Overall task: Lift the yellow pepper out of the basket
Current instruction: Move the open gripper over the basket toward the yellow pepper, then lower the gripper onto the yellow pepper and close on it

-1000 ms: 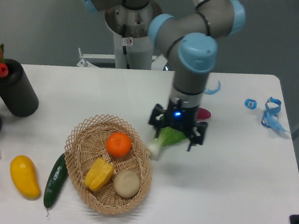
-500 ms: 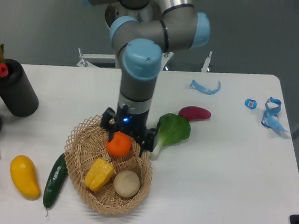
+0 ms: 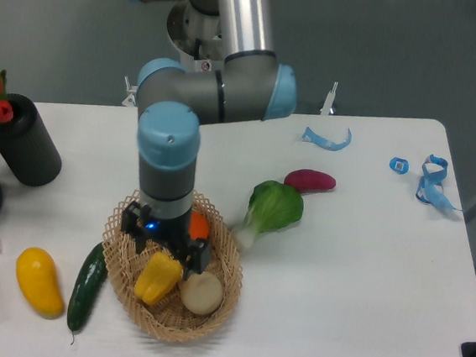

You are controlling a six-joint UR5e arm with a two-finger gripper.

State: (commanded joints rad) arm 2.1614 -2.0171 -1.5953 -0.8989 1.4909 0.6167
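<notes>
While over basket [image 3: 121, 252], hand [image 3: 162, 245] atop yellow pepper [image 3: 157, 279], opening unclear

— What kind of place are we looking at?

— It is looking like a robotics lab. An industrial arm [image 3: 203, 99] is standing on a pedestal at the far edge of a plain white table [image 3: 361, 300], and a bare grey wall is rising behind it.

— Why not a kitchen?

— Toy vegetables are lying there, with blue ribbon near the right edge.
</notes>
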